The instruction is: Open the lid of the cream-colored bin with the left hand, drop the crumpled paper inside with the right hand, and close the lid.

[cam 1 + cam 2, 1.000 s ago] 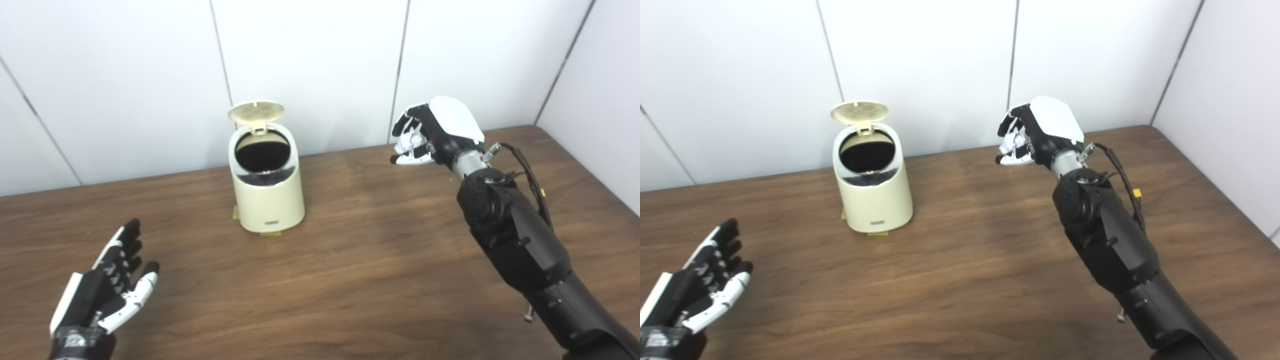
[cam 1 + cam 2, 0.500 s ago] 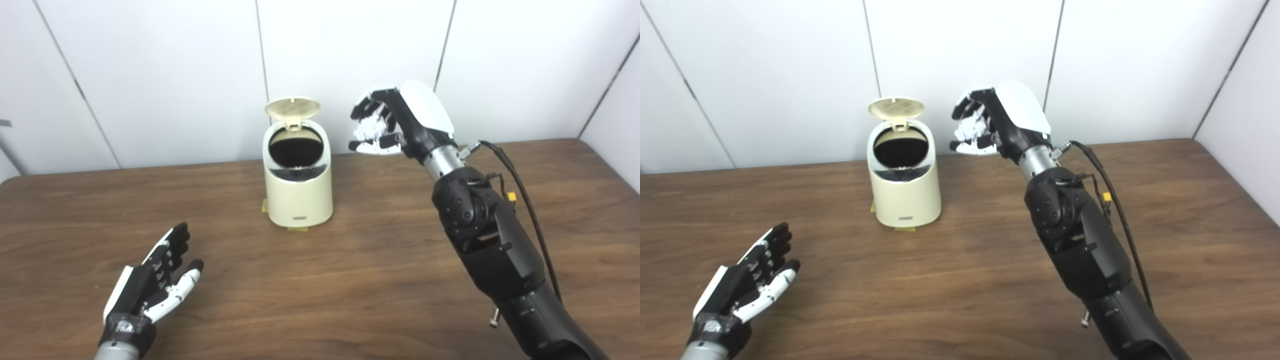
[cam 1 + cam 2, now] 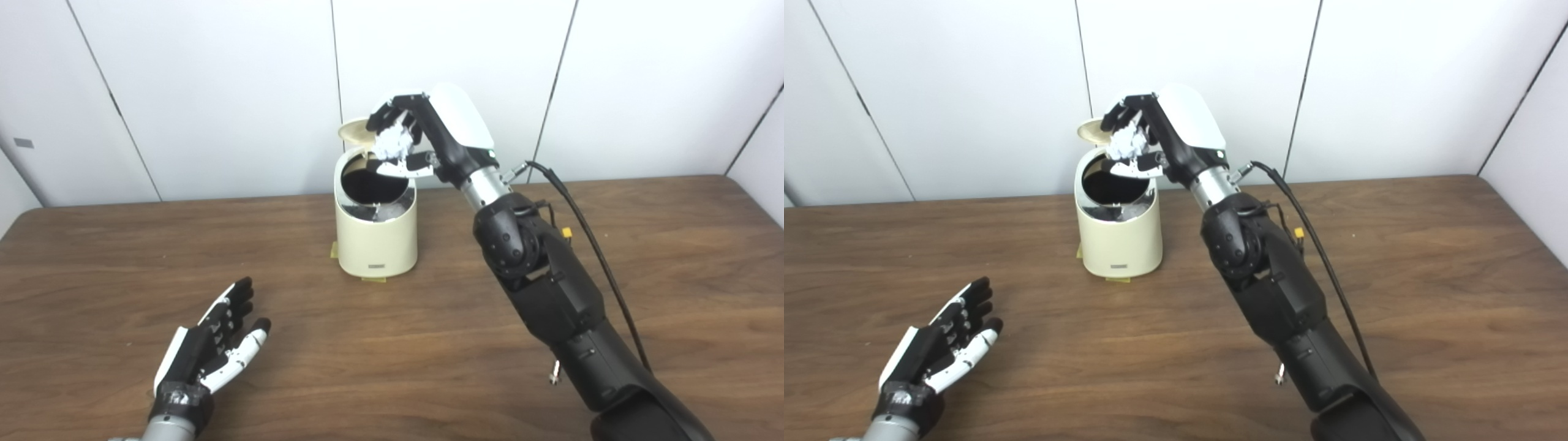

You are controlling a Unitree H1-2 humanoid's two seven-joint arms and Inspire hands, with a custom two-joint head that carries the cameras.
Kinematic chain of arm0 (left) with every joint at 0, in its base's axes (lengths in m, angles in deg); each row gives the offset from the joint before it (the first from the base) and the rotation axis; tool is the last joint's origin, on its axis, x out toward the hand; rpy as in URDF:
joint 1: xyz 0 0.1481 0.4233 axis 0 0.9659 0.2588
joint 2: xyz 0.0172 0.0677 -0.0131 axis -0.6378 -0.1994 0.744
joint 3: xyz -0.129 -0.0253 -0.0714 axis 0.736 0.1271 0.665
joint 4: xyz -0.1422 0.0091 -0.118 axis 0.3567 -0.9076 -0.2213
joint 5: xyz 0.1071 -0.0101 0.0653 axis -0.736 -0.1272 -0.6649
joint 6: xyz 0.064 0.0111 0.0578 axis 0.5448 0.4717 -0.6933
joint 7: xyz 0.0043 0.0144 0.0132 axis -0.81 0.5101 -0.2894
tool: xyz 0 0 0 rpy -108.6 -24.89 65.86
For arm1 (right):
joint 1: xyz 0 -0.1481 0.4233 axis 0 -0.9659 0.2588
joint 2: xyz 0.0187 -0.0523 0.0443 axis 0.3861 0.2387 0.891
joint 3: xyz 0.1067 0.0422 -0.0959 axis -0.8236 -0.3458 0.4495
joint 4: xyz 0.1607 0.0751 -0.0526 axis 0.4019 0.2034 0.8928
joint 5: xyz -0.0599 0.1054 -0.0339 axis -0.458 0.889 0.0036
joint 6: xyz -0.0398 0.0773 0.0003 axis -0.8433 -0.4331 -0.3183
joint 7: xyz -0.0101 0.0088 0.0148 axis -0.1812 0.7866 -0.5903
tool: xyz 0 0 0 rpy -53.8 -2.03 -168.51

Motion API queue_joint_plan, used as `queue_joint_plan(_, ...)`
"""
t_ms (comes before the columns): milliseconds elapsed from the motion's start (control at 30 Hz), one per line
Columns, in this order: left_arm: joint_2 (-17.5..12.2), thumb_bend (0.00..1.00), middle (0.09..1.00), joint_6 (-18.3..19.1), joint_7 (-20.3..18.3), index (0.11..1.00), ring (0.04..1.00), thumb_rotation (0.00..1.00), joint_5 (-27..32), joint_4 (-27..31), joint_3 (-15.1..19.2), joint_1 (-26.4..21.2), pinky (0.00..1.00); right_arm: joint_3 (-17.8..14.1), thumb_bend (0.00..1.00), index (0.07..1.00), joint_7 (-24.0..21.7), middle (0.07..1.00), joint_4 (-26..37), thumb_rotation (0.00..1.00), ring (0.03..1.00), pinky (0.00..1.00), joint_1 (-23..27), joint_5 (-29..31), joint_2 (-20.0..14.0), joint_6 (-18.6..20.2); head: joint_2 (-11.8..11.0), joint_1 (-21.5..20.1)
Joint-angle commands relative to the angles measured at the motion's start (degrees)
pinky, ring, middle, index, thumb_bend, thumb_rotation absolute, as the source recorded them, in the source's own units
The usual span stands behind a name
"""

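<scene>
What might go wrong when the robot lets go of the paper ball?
The right hand holds the crumpled paper near the far right rim of the cream-colored bin, not clearly over the middle of the opening, so the ball might hit the rim and bounce onto the table. The hand is also close to the raised lid and might knock it. The left hand rests open far away, so it could not steady the bin quickly.
</scene>
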Motion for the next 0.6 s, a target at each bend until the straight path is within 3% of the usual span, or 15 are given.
queue_joint_plan(0, 0.0, 0.42, 0.952, -3.2, -0.4, 0.966, 0.952, 0.22, -0.6, 0.8, 0.6, -1.5, 1.00, 0.1, 0.50, 0.505, 1.8, 0.514, 0.6, 0.00, 0.393, 0.31, 2.7, -0.4, 0.3, -2.3, 0.0, 0.1)
queue_joint_plan(300, 0.4, 0.43, 0.952, -4.0, -0.9, 0.960, 0.957, 0.26, -1.5, 0.3, 0.6, -1.7, 1.00, 1.3, 0.49, 0.511, 0.6, 0.511, 0.9, 0.00, 0.390, 0.31, 1.4, -0.4, 0.5, -2.0, -0.2, 1.0)
queue_joint_plan(567, 0.8, 0.43, 0.942, -3.5, -1.4, 0.947, 0.956, 0.27, -2.8, 1.4, 0.6, -2.2, 1.00, 0.5, 0.50, 0.503, 2.3, 0.511, -4.0, 0.00, 0.395, 0.31, 2.0, 0.0, 0.4, -2.9, -0.2, 1.7)
